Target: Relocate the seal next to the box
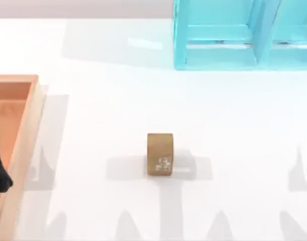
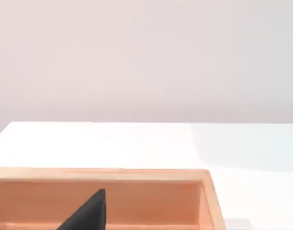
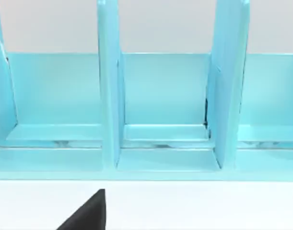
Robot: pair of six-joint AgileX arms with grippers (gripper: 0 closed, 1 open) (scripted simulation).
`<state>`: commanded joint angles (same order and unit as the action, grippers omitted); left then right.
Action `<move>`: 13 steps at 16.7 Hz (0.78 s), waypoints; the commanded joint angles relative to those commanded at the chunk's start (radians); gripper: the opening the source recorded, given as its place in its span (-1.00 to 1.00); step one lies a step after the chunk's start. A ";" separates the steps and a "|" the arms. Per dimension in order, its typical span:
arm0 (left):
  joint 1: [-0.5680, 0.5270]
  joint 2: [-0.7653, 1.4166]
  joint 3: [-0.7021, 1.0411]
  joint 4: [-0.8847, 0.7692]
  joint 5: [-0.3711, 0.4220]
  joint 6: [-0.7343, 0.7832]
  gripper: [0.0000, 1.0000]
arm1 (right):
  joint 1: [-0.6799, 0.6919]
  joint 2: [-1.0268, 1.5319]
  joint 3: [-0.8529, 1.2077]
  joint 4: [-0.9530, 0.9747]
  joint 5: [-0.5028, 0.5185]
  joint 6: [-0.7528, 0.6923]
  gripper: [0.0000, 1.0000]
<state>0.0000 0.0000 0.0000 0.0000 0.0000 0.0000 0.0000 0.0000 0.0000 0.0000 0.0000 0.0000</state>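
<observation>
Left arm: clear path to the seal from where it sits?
Probably yes. The left pincer is over the box at the table's left; the seal stands alone mid-table, with bare table between them.

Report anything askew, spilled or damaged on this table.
Nothing stands out. The seal sits square and alone mid-table, apart from the box at the left edge. The blue shelf stands intact at the back.

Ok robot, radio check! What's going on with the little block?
Left arm over box, far left. Seal alone mid-table, ungrabbed, apart from box. Blue shelf far back, not blocking.
</observation>
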 joint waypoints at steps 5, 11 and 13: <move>-0.020 0.056 0.052 -0.036 0.000 -0.019 1.00 | 0.000 0.000 0.000 0.000 0.000 0.000 1.00; -0.141 0.396 0.364 -0.256 0.001 -0.134 1.00 | 0.000 0.000 0.000 0.000 0.000 0.000 1.00; -0.198 0.559 0.513 -0.360 0.001 -0.189 1.00 | 0.000 0.000 0.000 0.000 0.000 0.000 1.00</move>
<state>-0.1984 0.5586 0.5128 -0.3605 0.0014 -0.1890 0.0000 0.0000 0.0000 0.0000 0.0000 0.0000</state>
